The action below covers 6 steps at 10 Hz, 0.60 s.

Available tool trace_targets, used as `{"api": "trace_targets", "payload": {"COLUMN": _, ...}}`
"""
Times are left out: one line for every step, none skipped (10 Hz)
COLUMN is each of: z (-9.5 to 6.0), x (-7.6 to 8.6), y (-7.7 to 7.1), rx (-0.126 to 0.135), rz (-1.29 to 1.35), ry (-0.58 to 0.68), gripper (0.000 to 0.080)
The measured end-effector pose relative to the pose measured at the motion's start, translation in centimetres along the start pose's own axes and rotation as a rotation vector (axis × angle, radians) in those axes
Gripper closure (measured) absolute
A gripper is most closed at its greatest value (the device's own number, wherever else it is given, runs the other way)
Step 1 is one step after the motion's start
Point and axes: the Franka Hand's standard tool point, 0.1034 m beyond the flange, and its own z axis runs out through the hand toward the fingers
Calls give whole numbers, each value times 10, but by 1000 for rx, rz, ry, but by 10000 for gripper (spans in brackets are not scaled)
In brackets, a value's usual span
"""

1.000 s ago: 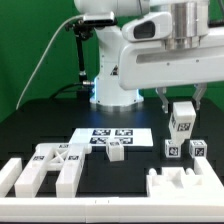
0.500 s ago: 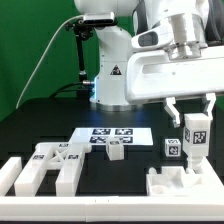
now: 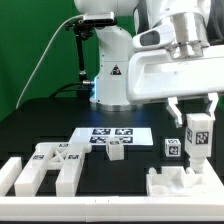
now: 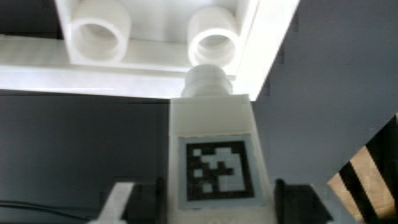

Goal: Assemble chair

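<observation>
My gripper [image 3: 191, 118] is shut on a white tagged chair bar [image 3: 196, 137] and holds it upright at the exterior view's right, just above a white blocky chair part with raised posts [image 3: 186, 186]. In the wrist view the bar [image 4: 214, 140] sits between the fingers [image 4: 121, 202], its peg end close to two round holes of the white part [image 4: 160, 40]. A small tagged cube [image 3: 172, 148] stands next to the bar. More chair parts, among them a tagged piece [image 3: 57, 156] and a small cube [image 3: 117, 151], lie at the left and middle.
The marker board [image 3: 110, 136] lies flat in the middle of the black table. A white border rail [image 3: 30, 178] runs along the front left. The robot base [image 3: 105, 75] stands behind the board, with a cable at the back left.
The gripper has carried the bar from higher up at the back right down and forward, to just above the white part. Since half a second ago it has hardly moved.
</observation>
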Motion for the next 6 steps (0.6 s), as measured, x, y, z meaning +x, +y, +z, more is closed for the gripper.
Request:
{"api": "trace_targets", "payload": {"z": 4, "x": 1, "y": -1, "rx": 2, "rz": -1, "ry": 5, "gripper": 515}}
{"api": "trace_targets", "payload": {"z": 9, "x": -4, "y": -3, "rx": 3, "rz": -2, "ry": 1, "gripper": 515}}
{"api": "trace_targets", "payload": {"z": 12, "x": -6, "y": -2, "rx": 3, "rz": -2, "ry": -4, "gripper": 515}}
{"api": "trace_targets", "payload": {"z": 15, "x": -8, "y": -1, "rx": 1, "rz": -1, "ry": -8, "gripper": 515}}
{"api": "trace_targets", "payload": {"z": 17, "x": -10, "y": 0, "rx": 0, "rz": -3, "ry": -11, "gripper": 515}}
{"api": "trace_targets", "payload": {"z": 20, "x": -13, "y": 0, "rx": 0, "rz": -5, "ry": -14, "gripper": 515}}
